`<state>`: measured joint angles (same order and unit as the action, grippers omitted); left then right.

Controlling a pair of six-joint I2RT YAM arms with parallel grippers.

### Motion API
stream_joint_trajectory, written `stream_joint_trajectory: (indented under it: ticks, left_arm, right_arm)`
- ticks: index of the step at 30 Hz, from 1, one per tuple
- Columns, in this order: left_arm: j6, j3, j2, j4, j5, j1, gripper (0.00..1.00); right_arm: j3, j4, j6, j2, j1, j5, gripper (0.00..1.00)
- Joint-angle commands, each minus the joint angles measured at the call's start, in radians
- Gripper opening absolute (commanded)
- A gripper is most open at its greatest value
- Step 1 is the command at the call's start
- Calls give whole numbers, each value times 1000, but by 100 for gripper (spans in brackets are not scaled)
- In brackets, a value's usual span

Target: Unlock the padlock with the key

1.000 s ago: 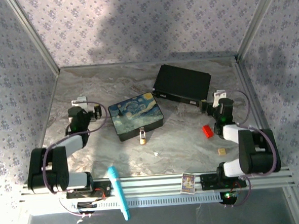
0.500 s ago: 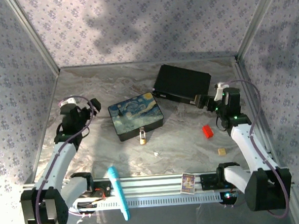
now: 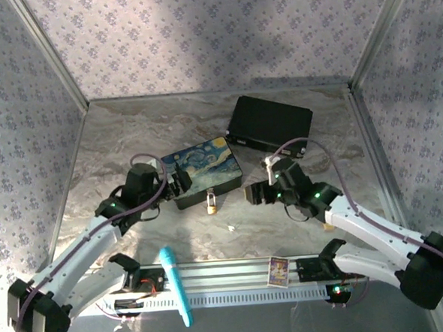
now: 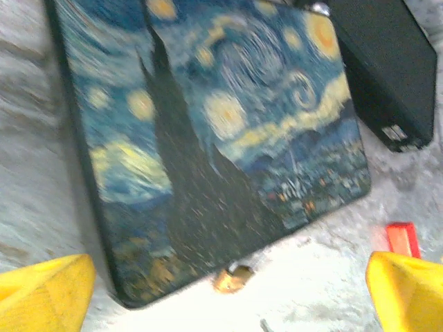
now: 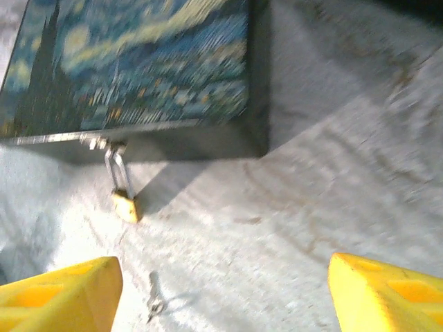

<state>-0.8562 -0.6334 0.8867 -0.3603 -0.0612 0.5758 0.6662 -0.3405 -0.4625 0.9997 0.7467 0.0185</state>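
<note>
Padlock [image 3: 210,205]: small brass body with a thin silver shackle, hooked to the latch on the near side of the painted box [image 3: 201,171], its body resting on the surface. Near it, not touching, lies the key [image 3: 230,228] (a pale silvery sliver, blurred). One padlock, one key, two boxes counting the black box [image 3: 270,123]. Left pincer [image 3: 179,177] and right pincer [image 3: 254,193] both stand apart, holding nothing.

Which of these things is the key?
Find the starry-night painted box mid-table; a brass padlock hangs from its near edge. The key lies loose on the table close by: a tiny silvery speck, smaller than the padlock.
</note>
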Motion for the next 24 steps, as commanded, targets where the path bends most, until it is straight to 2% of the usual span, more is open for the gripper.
stream_joint_trajectory:
  ticks: [1,6,9,11,15,22,24]
  left_arm:
    - [-139,54,-43,8,54,73,100]
    - [-217,81,-54,6,147,202,100]
    - [-250,80,-8,22,152,276,100]
    - [-261,71,24,18,184,324,100]
    - [-298,82,61,58,193,359,100]
    - [-308,78,101,70,216,388,100]
    - [-311,85,104,79,213,389,100]
  right_arm:
    - [-29,-8,-124,41,104,-138,81]
    - [-43,34,-225,124,259,-202,72]
    - [-51,93,-284,191,332,-203,67]
    - [-50,138,-313,244,379,-209,59]
    - [-21,163,-341,338,444,-242,53]
    - [-4,194,-367,435,468,-265,36]
    - [0,195,-363,446,471,-266,34]
